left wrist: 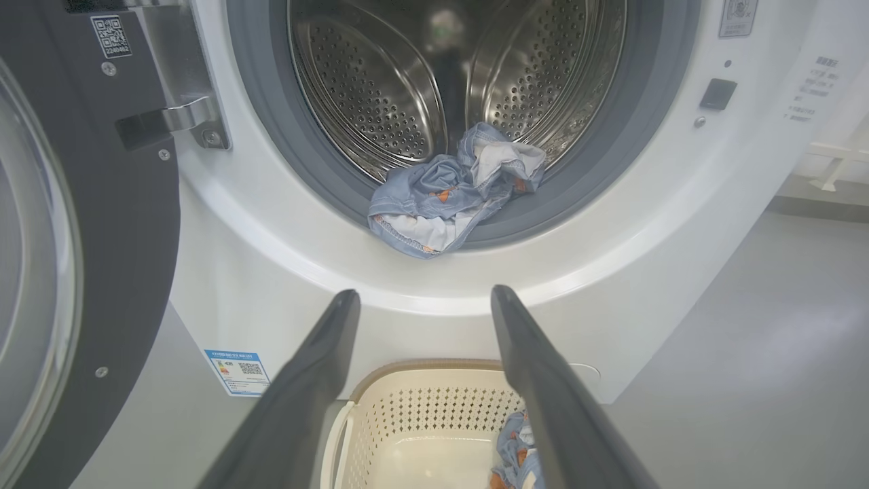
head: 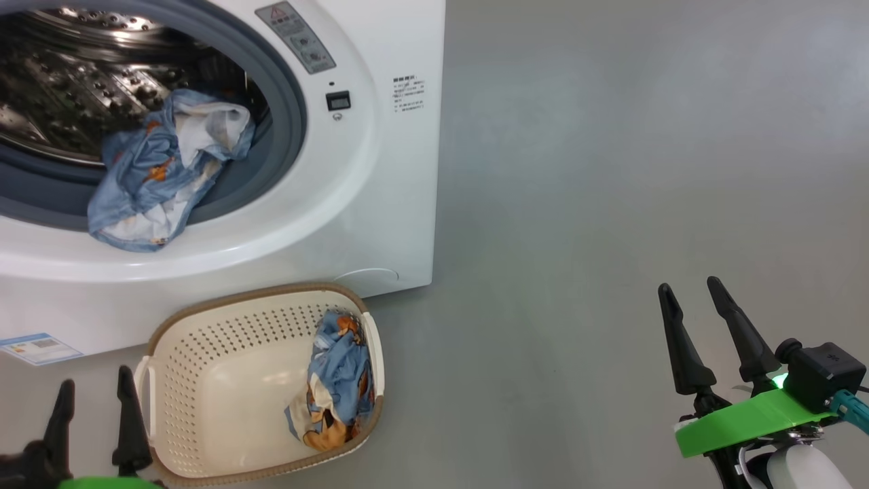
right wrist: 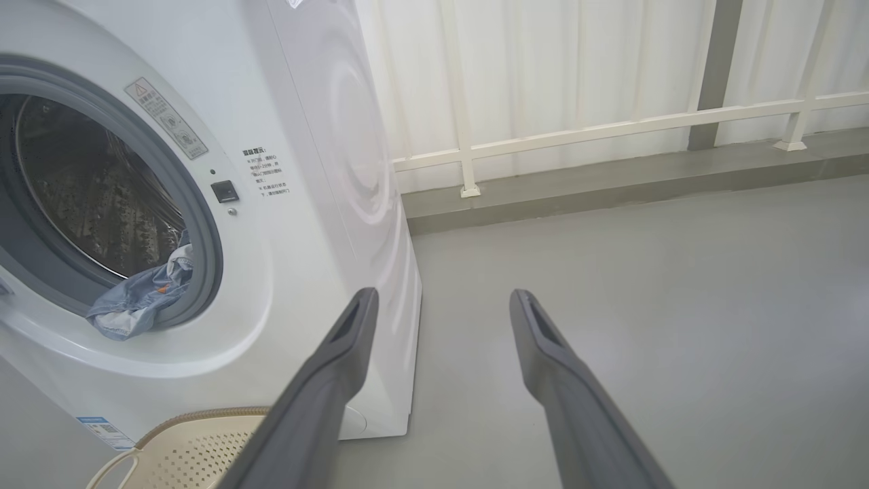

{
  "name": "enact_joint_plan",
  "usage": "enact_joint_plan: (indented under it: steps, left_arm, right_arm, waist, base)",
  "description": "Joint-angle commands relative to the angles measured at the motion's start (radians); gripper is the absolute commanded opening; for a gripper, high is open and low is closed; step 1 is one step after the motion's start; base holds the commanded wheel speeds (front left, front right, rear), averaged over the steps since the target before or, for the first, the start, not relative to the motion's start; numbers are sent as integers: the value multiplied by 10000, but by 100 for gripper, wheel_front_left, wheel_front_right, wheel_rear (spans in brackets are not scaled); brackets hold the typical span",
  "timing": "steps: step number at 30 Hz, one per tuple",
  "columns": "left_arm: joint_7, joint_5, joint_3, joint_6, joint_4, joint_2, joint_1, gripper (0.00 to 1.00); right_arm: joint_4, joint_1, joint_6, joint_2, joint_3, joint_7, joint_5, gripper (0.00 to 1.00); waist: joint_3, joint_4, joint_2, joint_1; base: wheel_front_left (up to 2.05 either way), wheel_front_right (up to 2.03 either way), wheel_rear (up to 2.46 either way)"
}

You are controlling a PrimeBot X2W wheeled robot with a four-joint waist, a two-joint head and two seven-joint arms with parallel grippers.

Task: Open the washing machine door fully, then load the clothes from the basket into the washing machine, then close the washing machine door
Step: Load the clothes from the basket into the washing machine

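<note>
The white washing machine (head: 380, 204) has its door (left wrist: 88, 224) swung wide to the left in the left wrist view. One light blue bundle of clothes (head: 163, 176) (left wrist: 451, 190) (right wrist: 142, 302) lies over the grey gasket at the drum's mouth. A second bundle (head: 336, 380) (left wrist: 516, 451) rests against the right wall of the cream basket (head: 224, 394) (left wrist: 414, 435) (right wrist: 183, 445) on the floor before the machine. My left gripper (head: 95, 387) (left wrist: 424, 299) is open and empty, just left of the basket. My right gripper (head: 689, 292) (right wrist: 441, 302) is open over bare floor, far right.
Grey floor (head: 611, 204) spreads to the right of the machine. A pale railing and curtain (right wrist: 577, 129) stand on a low ledge behind the machine in the right wrist view. A blue label (head: 41, 348) sticks low on the machine's front.
</note>
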Motion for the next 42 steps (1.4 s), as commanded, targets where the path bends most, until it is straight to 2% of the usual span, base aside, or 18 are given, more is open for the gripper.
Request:
enact_joint_plan:
  steps: [1,11,26,34,42]
  left_arm:
    - [-63,134,361,-12,-172,207,-432,100]
    - [-63,-117,365,-29,806,390,-1734,100]
    - [-63,-672,109,-35,4015,1417,-5282,100]
    - [-63,-1624,29,-35,5679,1902,-6967,100]
    - [-63,-2596,-164,-36,6695,2310,-7816,100]
  right_arm:
    - [-273,-205,75,-102,99,-80,-86,100]
    - [-368,-577,75,89,49,-80,-120,100]
    - [-445,-1447,75,339,294,-80,-149,100]
    - [-475,-1813,75,450,454,-80,-168,100]
    - [-492,-1984,75,502,561,-80,-191,100]
  waist:
    - [117,-22,-1,0]
    - [916,-87,-1,0]
    - [2538,-492,-1,0]
    - [3176,-779,-1,0]
    - [3401,-954,-1,0]
  base:
    - [0,0,0]
    - [0,0,0]
    - [0,0,0]
    - [0,0,0]
    - [0,0,0]
